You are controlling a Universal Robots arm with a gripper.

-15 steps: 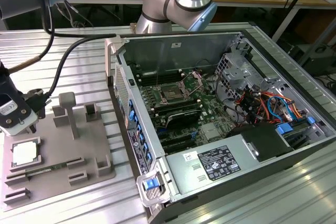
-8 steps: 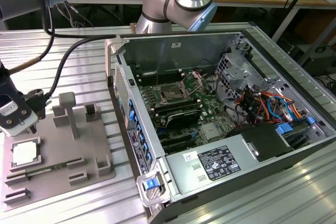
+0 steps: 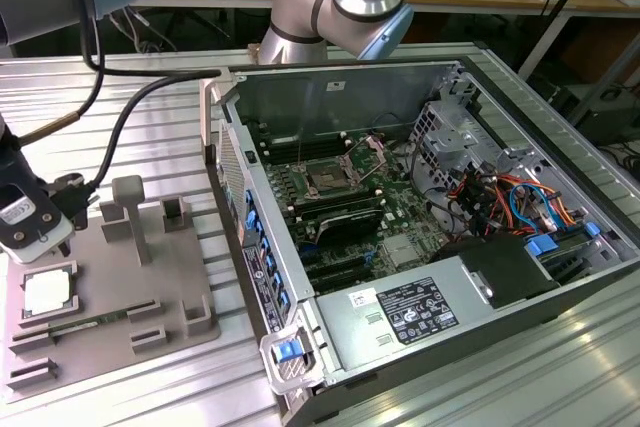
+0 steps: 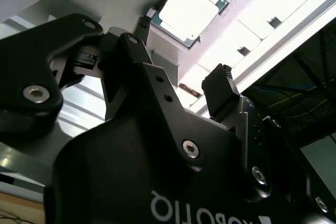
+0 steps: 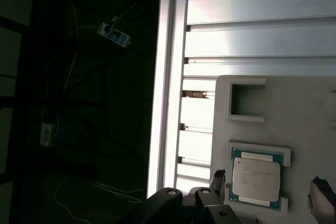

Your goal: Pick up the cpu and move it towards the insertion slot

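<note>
The cpu [image 3: 47, 292] [image 4: 189, 9] [image 5: 255, 179] lies flat in a square pocket of the grey fixture plate [image 3: 150, 287], pale metal face up. My gripper [image 3: 42, 252] [image 4: 182, 50] [image 5: 269, 186] hangs just above it at the exterior view's left, open, holding nothing. In the first wrist view one black finger [image 5: 218, 179] stands beside one edge of the chip and the other finger [image 5: 321, 192] stands off the opposite edge. The insertion slot [image 3: 330, 175] sits on the motherboard inside the open computer case, its metal bracket [image 3: 375, 152] raised.
The fixture plate carries raised blocks [image 3: 128, 209] and a memory stick [image 3: 85, 324]. The case wall [image 3: 245, 207] rises between plate and motherboard. Inside are a power supply [image 3: 405, 312] and coloured cables [image 3: 500, 197]. The slatted table's edge [image 5: 168, 77] runs close to the plate.
</note>
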